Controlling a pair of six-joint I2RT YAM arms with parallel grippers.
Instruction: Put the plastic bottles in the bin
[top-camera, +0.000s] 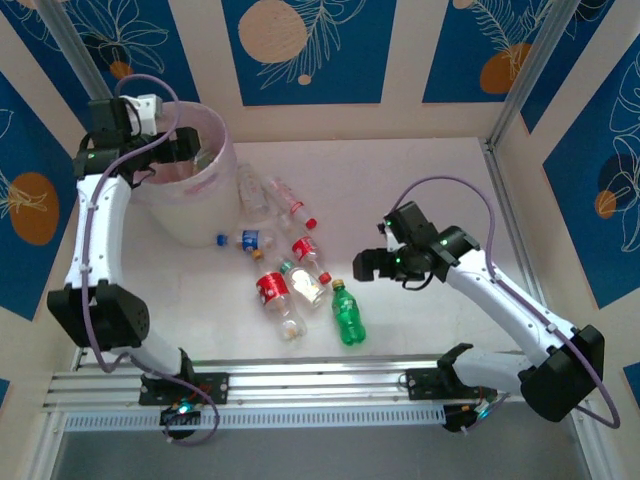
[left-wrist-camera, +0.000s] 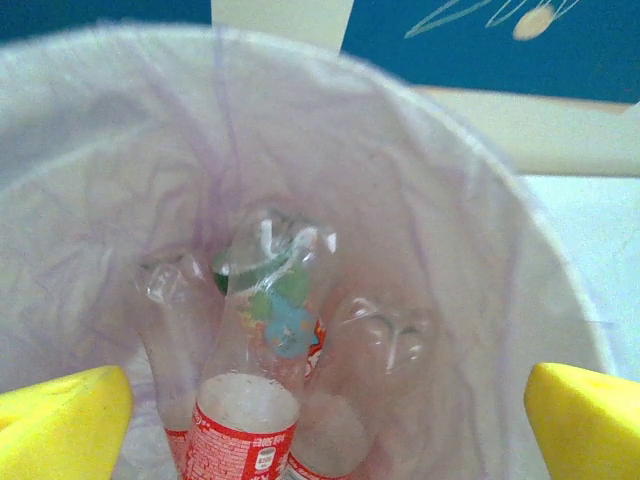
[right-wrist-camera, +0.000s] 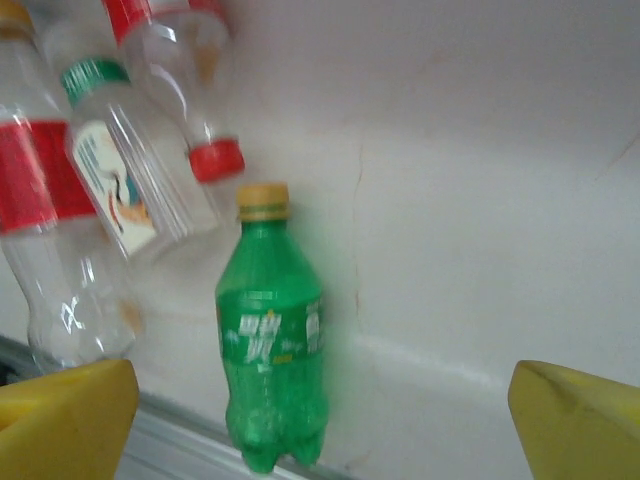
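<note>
Top external view: the bin (top-camera: 190, 215) stands at 10 o'clock on the white table (top-camera: 430, 180), with the left jaws over its rim. Loose plastic bottles (top-camera: 285, 250) lie scattered from the bin's 4 o'clock side toward the table's middle, the green bottle (top-camera: 347, 315) at the scatter's 5 o'clock end. The right jaws hover at the scatter's 3 o'clock, near the green bottle. Left wrist view: the yellow fingertips (left-wrist-camera: 60, 420) are spread wide, holding nothing, above at least three bottles in the bin (left-wrist-camera: 245, 420). Right wrist view: the jaws are released and empty, and the green bottle lies between them, touching neither
</note>
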